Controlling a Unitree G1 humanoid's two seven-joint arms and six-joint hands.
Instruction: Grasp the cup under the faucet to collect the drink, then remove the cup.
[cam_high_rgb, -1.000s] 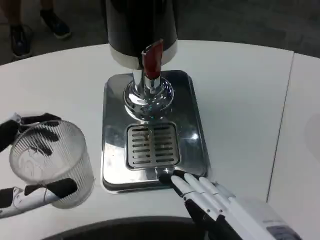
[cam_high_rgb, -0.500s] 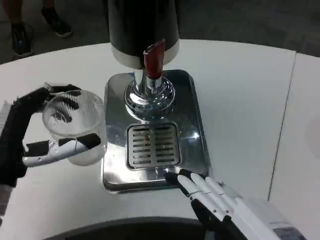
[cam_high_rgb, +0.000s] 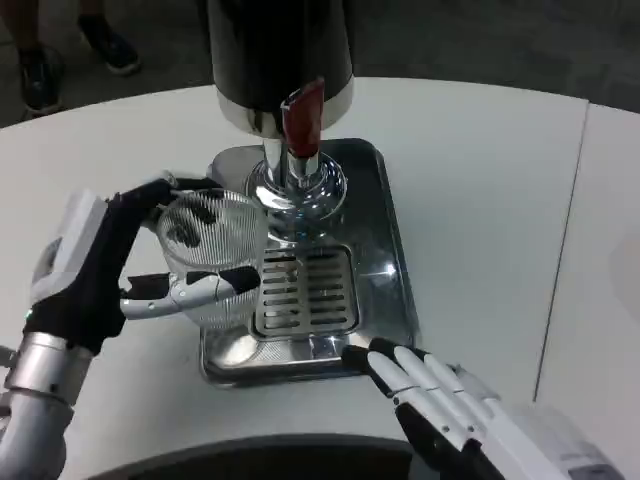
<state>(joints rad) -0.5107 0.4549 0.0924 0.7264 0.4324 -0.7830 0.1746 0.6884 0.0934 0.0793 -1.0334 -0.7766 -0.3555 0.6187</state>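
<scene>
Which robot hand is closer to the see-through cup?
Left. The left hand holds the cup at the drip tray's left side. The right hand rests by the tray's front edge, apart from the cup.

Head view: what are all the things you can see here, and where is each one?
Clear ribbed plastic cup: one, see-through, held over the tray's left edge, left of the faucet.
Black drink dispenser: one, black with a silver base, at the table's back.
Red tap lever: one, red, on the dispenser's front.
Chrome faucet: one, shiny silver, under the lever.
Steel drip tray: one, silver with a slotted grate, below the faucet.
White table: one, white.
Left hand: grips the cup.
Right hand: fingertips at the tray's front edge.
</scene>
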